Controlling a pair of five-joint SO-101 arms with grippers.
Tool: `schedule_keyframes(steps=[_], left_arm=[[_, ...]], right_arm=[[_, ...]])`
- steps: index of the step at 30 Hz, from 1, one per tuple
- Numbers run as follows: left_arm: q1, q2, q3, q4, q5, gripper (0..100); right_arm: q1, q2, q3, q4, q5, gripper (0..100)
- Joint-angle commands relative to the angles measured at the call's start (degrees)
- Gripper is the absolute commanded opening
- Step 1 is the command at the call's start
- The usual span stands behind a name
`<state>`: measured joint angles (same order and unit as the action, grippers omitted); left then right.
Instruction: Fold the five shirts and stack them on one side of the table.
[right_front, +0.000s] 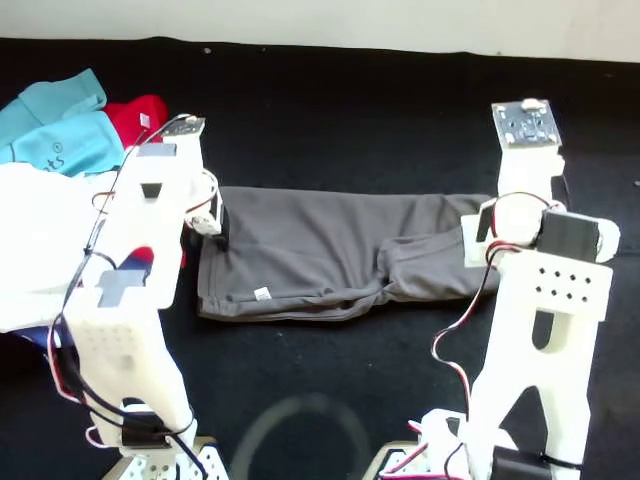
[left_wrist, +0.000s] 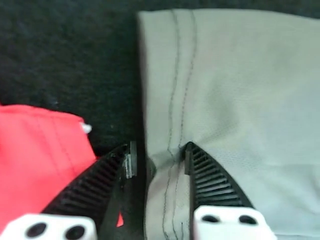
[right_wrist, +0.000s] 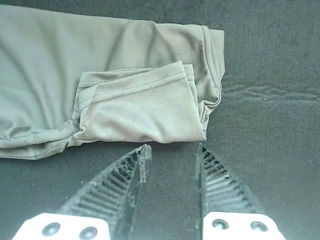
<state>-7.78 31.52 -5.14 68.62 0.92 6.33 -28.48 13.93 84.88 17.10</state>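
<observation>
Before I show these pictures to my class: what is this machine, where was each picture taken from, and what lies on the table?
Two white robot arms, left arm and right arm, stand at a black table. One picture looks down from above; the others come from a camera on each wrist. A partly folded grey shirt lies between the arms. The left gripper is open astride its hem; the right gripper is open short of its folded end. Nothing is held. A red shirt and a teal shirt lie heaped on the left arm's side.
</observation>
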Motion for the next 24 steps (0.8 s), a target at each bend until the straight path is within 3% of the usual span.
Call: schedule_keyframes(steps=[1,6,11,17,24], left_arm=[[2.15,1.27,-3.65,2.2,0.26,1],[3.47,1.01,-7.6,4.31,0.26,1],[6.81,1.01,-23.69,14.86,0.26,1],[16.84,1.54,-50.07,30.24,0.35,1],[30.46,1.63,-60.97,32.26,0.35,1]], right_arm=[[3.65,-3.3,0.92,-0.22,0.62,15.2],[13.23,-5.41,5.85,-1.36,0.7,15.2],[24.22,-5.41,19.56,-14.02,0.79,15.2],[36.26,-5.49,34.51,-24.57,0.79,15.2],[46.37,-5.93,46.11,-32.75,5.89,15.2]])
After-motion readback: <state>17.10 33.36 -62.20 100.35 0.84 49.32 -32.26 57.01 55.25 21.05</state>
